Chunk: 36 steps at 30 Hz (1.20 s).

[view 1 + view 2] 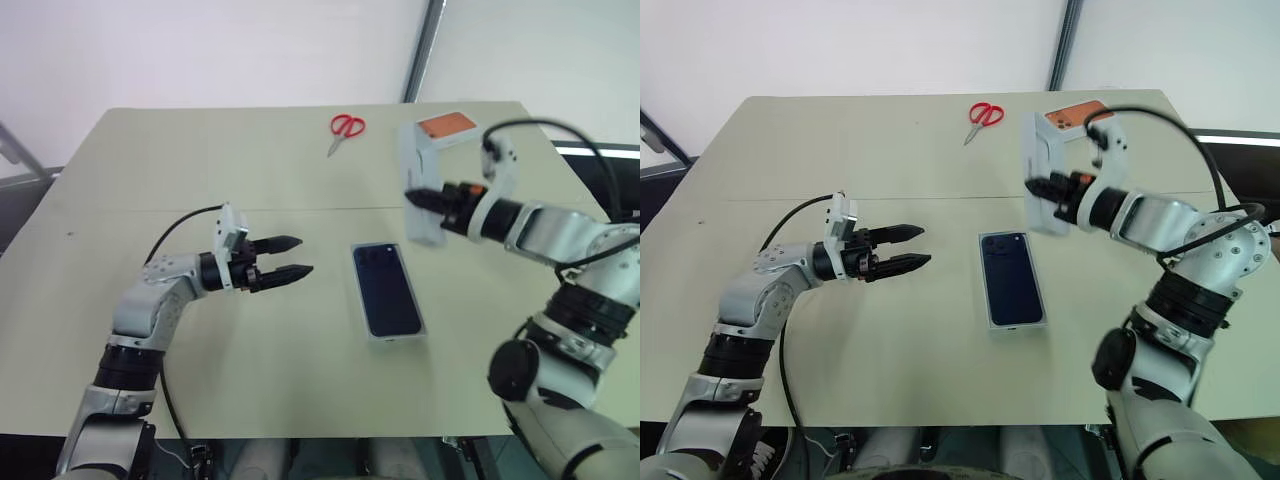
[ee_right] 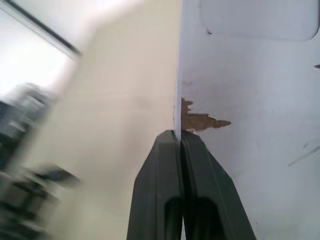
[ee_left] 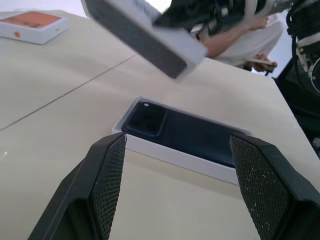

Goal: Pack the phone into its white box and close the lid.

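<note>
- Right gripper (image 1: 415, 197) — fingers pressed together on one edge of the lid (image 1: 424, 185), which hangs tilted in the air at the upper right of the head view, clear of the table (image 1: 200, 160). In the right wrist view the two black fingers meet on the thin white wall of the cover, with a rounded-rectangle outline on the face beside them and a small torn brown patch near the pinch.
- Left gripper (image 1: 290, 257) — fingers spread, holding nothing, hovering at the centre left of the frame and pointing toward the box.
- Phone (image 1: 387, 288) — dark blue, camera cluster at its far end, lying flat inside the white box (image 1: 371, 337) at the centre of the frame. So the packing step looks done.
- What is left, as I judge it: bring the lid down, square it over the tray and press it home.
- Relations — the lid sits above and to the upper right of the box, near it but apart; the left wrist view shows it floating over the phone's far side. The open left fingers stand well to the left of the tray.
- Further out: red scissors (image 1: 346, 129) at the top centre, and a box bearing an orange phone picture (image 1: 447, 125) behind the lid.
</note>
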### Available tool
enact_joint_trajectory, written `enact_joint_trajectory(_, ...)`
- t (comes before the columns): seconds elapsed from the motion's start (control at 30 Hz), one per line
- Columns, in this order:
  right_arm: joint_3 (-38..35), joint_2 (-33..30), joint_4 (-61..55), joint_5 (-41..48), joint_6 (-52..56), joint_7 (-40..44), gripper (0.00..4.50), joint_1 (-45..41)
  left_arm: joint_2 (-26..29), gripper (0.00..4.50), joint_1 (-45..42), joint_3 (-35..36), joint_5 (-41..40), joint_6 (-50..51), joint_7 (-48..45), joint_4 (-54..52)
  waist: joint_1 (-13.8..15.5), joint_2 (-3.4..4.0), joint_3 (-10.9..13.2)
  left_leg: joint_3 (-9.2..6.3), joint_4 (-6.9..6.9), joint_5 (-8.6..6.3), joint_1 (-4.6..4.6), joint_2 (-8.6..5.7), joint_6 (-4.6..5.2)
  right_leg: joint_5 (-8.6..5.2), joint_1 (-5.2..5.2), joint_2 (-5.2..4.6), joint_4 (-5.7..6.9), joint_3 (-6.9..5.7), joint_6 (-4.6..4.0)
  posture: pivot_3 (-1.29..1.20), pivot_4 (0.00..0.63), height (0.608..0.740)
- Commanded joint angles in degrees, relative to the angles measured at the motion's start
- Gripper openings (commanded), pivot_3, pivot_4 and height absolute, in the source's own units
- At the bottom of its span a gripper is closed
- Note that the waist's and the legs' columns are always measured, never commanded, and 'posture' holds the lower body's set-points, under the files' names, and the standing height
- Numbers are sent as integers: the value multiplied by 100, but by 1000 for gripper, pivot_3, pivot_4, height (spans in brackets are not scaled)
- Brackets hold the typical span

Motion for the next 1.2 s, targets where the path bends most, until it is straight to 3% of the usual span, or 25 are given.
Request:
enact_joint_trajectory(0.03, -173, 546, -125, 1361, 4, -550, 38, 242, 18, 3418, -77, 182, -155, 36, 47, -99, 7, 0, 0, -3, -1, 0, 0, 0, 0, 0, 1, 0, -1, 0, 0, 0, 150, 740)
enact_joint_trajectory(0.1, 623, 617, -147, 3139, -837, -1310, 38, 900, -6, 3418, -94, 192, -147, -7, 70, -101, 11, 0, 0, -2, -3, 0, -1, 0, 0, 0, -1, -1, -1, 4, 0, 0, 150, 740)
enact_joint_trajectory(0.2, 1594, 755, -544, 4453, -1924, -2045, 38, 1637, -21, 3418, -115, 192, -113, -40, 124, -91, -24, 9, 5, 7, -2, 0, -2, -2, 1, 0, -7, -9, 3, 20, 0, 0, 150, 740)
enact_joint_trajectory(0.3, 2238, 1181, -1036, 4633, -2539, -2000, 38, 2266, -31, 3418, -111, 211, -118, -46, 170, -110, -84, 9, 4, 17, -2, 1, -1, -1, 1, 0, -18, -2, 12, 36, 0, 0, 150, 740)
enact_joint_trajectory(0.47, 3059, 1375, -1691, 4633, -3178, -1937, 38, 3170, -10, 3418, -39, 250, -149, 2, 237, -217, -154, 9, 4, 21, -7, 1, -2, 7, 2, 0, -30, 19, 15, 46, 0, 0, 150, 740)
enact_joint_trajectory(0.63, 3489, 889, -1924, 4633, -3426, -1716, 38, 3723, 29, 3418, 95, 238, -166, 16, 226, -332, -149, 8, 4, 30, -7, 0, -2, 8, 2, 0, -35, 21, 16, 55, 0, 0, 150, 740)
enact_joint_trajectory(0.73, 3589, 316, -1751, 4633, -3288, -1424, 0, 3860, 77, 2650, 243, 206, -300, 224, 145, -447, -145, 9, 4, 30, -9, 0, -2, 9, 2, 0, -36, 21, 16, 56, 0, 0, 150, 740)
enact_joint_trajectory(0.9, 3778, -41, -1564, 4633, -3255, -1132, 0, 4001, 222, 35, 504, 82, -421, 439, -85, -711, -147, 9, 4, 32, -13, 0, -2, 13, 3, -1, -37, 23, 13, 59, -1, 0, 150, 740)
enact_joint_trajectory(1.17, 3688, -164, -1055, 4633, -3183, -944, 0, 3798, 97, 35, 801, -396, -43, 112, -114, -800, -99, 8, 3, 38, -11, -1, -1, 13, 3, -1, -34, 19, 10, 66, -1, 0, 150, 740)
enact_joint_trajectory(1.2, 3617, -98, -995, 4633, -3212, -984, 607, 3761, 74, 0, 836, -520, 47, 36, -127, -808, -97, 8, 3, 38, -11, -1, -1, 13, 3, -1, -33, 19, 10, 67, -1, 0, 150, 740)
